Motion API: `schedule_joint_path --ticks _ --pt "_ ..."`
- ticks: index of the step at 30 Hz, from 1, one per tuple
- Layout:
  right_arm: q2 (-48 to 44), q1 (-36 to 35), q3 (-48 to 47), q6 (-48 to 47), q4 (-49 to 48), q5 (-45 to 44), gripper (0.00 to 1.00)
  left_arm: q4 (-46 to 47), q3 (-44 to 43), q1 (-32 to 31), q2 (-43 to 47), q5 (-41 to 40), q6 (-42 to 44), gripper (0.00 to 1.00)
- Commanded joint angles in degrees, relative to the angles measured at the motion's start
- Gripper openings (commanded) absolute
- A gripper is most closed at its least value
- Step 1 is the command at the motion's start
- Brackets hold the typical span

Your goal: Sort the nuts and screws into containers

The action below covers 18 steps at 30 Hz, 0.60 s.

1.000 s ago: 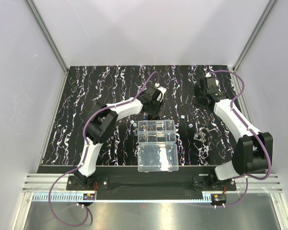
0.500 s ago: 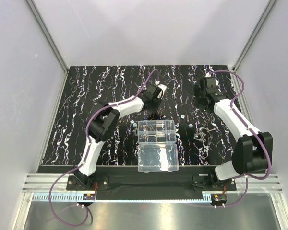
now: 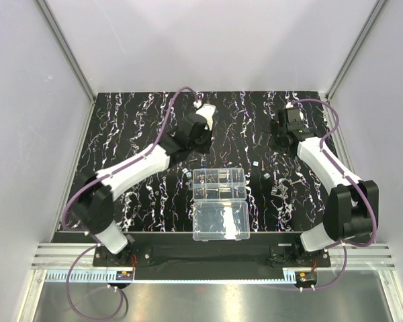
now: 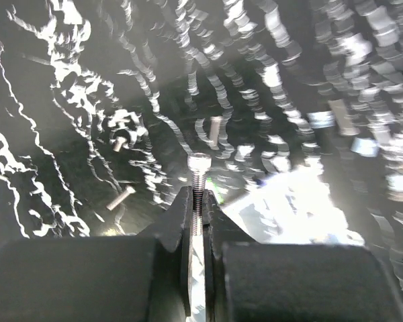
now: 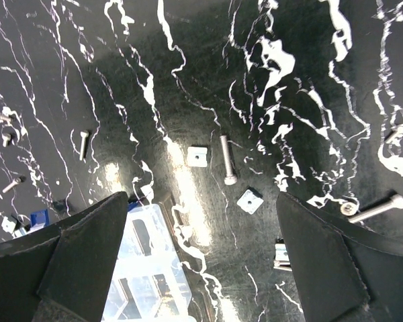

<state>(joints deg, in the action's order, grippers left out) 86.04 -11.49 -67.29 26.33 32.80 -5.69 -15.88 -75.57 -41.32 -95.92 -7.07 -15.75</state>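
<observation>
Well, my left gripper (image 4: pixel 198 201) is closed on one screw (image 4: pixel 199 176). It pinches only the thread, and the head sticks out past the tips. It hangs over the mat (image 3: pixel 121 127) on the far side of the box (image 3: pixel 219 184), not yet above it.

The grip is thin, so I think the screw may turn or slip out on the way, mostly if the arm moves fast; this wrist view is blurred. The dividers are thin and the cells (image 3: pixel 218 177) small, so a release from too high could bounce the screw into the wrong cell, or into the open lid (image 3: pixel 221 220) that lies just beside them.

My right gripper (image 5: pixel 201 201) stands wide open and holds nothing. It is over a loose screw (image 5: pixel 228 161) and two square nuts (image 5: pixel 197 156) near the box corner. If both arms go to the box together, they could meet.

Some cells hold small pieces, but I cannot tell which kind.
</observation>
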Motion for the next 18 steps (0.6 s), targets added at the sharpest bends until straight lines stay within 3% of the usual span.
schedule_joint_path --ticks 1,8,18 --pt "0.97 0.15 -2.23 0.30 -1.94 1.74 1.00 -0.82 5.51 -4.81 4.33 -2.16 -3.14 0.02" --pt "1.76 0.15 -1.80 0.65 -1.51 1.21 1.00 -0.73 12.99 -14.83 6.80 -3.82 -6.48 0.02" --pt "0.27 0.15 -0.48 0.74 -1.16 0.51 1.00 -0.64 16.24 -15.98 4.60 -5.32 -8.07 0.02"
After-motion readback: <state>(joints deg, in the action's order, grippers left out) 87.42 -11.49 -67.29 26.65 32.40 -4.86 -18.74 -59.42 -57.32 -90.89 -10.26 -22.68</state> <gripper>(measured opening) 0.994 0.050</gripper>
